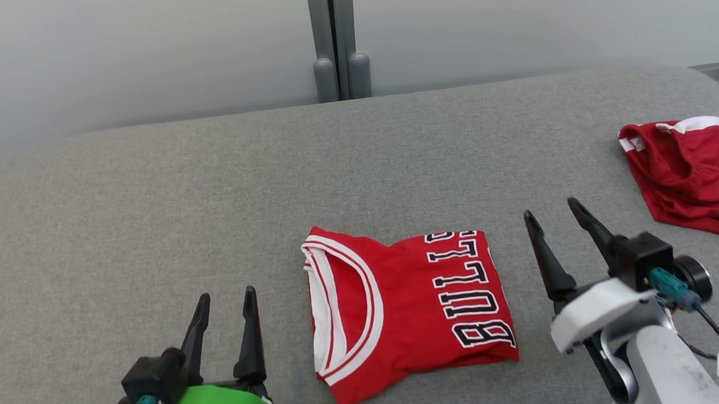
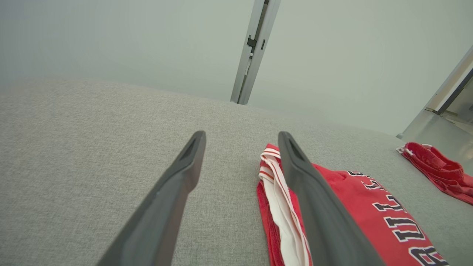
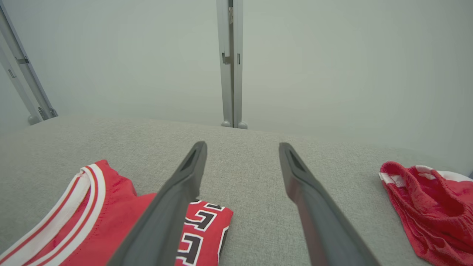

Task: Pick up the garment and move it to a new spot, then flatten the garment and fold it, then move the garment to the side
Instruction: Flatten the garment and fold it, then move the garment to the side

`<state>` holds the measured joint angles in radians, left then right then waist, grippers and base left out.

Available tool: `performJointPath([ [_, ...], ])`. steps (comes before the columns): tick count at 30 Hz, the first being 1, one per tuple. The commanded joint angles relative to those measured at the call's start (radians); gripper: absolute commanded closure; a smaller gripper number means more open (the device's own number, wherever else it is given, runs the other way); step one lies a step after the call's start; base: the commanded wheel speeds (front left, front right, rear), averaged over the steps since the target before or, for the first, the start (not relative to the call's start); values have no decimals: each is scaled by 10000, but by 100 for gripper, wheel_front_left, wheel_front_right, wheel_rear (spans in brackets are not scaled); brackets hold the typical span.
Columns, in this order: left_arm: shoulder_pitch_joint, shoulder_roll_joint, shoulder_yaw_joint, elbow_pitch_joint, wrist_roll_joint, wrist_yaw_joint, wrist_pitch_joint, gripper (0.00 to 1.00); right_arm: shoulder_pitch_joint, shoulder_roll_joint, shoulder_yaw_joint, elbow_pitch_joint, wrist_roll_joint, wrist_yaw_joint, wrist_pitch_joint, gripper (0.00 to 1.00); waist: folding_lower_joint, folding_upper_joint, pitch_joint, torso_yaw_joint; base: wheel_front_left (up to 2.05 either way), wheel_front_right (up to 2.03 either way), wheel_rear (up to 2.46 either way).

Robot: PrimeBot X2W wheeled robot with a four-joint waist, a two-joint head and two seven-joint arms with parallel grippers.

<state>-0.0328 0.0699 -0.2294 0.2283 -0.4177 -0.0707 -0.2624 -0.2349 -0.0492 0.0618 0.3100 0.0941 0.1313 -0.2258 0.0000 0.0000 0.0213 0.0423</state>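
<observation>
Grey surface (image 1: 147, 196) bears the jersey (image 1: 403, 312); left gripper (image 1: 228, 292) and right gripper (image 1: 549, 207) gape, empty.

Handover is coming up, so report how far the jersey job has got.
Done: the red Bulls jersey lies folded in a neat rectangle on the grey fabric surface. In hand: nothing; the left claw and right claw stand open and empty on either side of it. Left: moving the folded jersey to the side. A second red garment lies crumpled at the far right.
</observation>
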Motion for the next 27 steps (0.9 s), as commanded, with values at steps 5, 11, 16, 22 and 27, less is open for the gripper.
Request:
performJointPath([
  [5,620,-95,465,-136,227,-69,-30,0,984,-32,-641,18,48,-13,-259,0,0,0,-325,-288,0,0,0],
  [11,1150,-152,915,-264,307,-100,-30,0,1505,-30,-842,89,161,-13,-386,0,0,0,-449,-397,0,0,0],
  [16,1431,-174,1092,-322,365,-163,-30,0,1726,-32,-810,45,214,-13,-395,0,0,0,-511,-391,0,0,0],
  [22,1477,-188,1123,-282,428,-180,-30,0,1854,-32,-899,-70,212,-13,-400,0,0,0,-531,-372,0,0,0],
  [27,1391,-189,1064,-257,389,-164,-30,0,1790,-32,-839,-52,179,-13,-401,0,0,0,-526,-383,0,0,0],
])
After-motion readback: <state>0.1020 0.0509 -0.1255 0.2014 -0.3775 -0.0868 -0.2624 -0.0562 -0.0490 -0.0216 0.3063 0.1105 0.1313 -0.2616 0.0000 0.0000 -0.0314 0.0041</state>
